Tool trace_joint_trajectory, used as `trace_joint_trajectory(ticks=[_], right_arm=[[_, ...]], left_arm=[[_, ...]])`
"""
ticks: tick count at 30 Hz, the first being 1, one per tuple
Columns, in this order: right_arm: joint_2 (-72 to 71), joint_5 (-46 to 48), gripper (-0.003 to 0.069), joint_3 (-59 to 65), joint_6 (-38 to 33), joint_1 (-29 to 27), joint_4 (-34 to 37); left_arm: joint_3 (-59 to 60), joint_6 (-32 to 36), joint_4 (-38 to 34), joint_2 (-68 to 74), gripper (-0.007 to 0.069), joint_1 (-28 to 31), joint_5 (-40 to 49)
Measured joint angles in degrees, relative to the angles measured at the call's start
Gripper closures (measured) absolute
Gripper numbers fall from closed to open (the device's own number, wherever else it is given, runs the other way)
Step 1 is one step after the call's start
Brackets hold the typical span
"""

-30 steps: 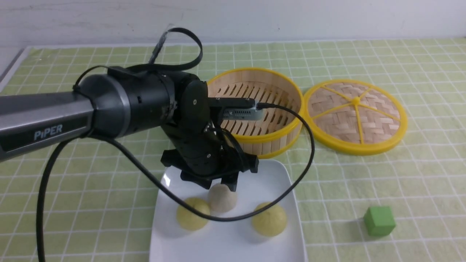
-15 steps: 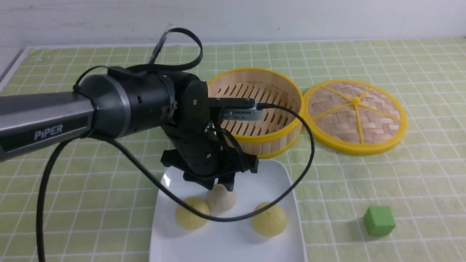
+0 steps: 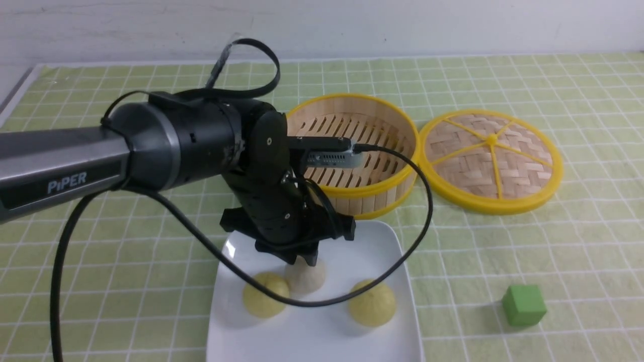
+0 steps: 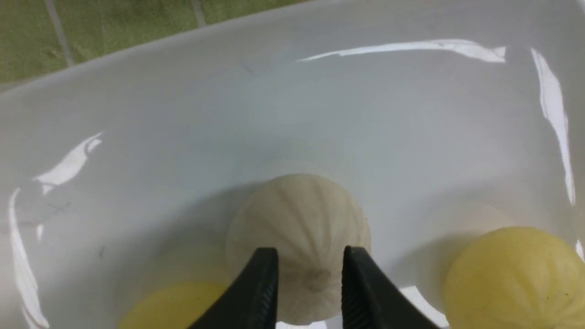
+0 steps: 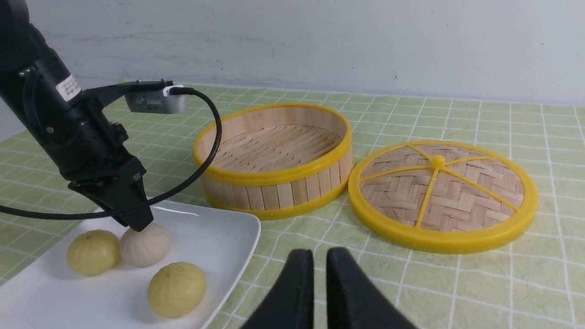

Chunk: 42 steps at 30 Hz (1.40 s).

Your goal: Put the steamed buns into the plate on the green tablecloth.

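Observation:
The white square plate [image 3: 375,241] lies on the green tablecloth [image 3: 126,261] at the front centre. Three steamed buns rest in it: an off-white one [image 3: 308,280] and two pale yellow ones [image 3: 262,302] [image 3: 372,303]. My left gripper [image 3: 302,260] hangs just over the off-white bun [image 4: 297,214], fingers a narrow gap apart over its top, holding nothing. The right wrist view shows the plate [image 5: 219,228], the buns and the left gripper [image 5: 137,223]. My right gripper [image 5: 320,260] is shut and empty above the cloth, out of the front view.
An empty yellow-rimmed bamboo steamer [image 3: 372,193] stands just behind the plate. Its woven lid [image 3: 490,161] lies flat to the right. A green cube [image 3: 524,304] sits at the front right. The left arm's black cable [image 3: 422,221] loops over the plate.
My left gripper's fingers have drawn closer together over the off-white bun. The buns and the plate have stayed where they were.

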Motion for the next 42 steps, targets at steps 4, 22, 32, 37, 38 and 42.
trace_joint_trajectory(ticks=[4, 22, 32, 37, 38, 42], right_arm=[[0.0, -0.5, 0.0585, 2.2, 0.0, -3.5, -0.8], [0.0, -4.3, 0.0565, 16.9, 0.0, -13.9, -7.2], [0.0, -4.8, 0.0550, 16.9, 0.0, -20.3, -7.2], [0.0, -4.8, 0.0550, 16.9, 0.0, -20.5, -7.2], [0.0, -4.8, 0.0550, 16.9, 0.0, -20.5, -7.2], [0.0, -4.8, 0.0544, 16.9, -0.1, -20.5, -7.2]], left_arm=[[0.0, -1.9, 0.8, 0.0, 0.0393, 0.0, 0.2], [-0.1, -2.2, 9.2, -9.1, 0.0622, 0.0, 3.0], [0.0, -2.2, 11.9, -20.8, 0.0622, 0.0, 7.3], [0.0, -2.2, 16.4, -30.6, 0.0622, 0.0, 11.1], [0.0, -2.2, 17.2, -32.5, 0.0622, 0.0, 12.0], [0.8, -2.2, 20.3, -43.6, 0.0622, 0.0, 18.1]])
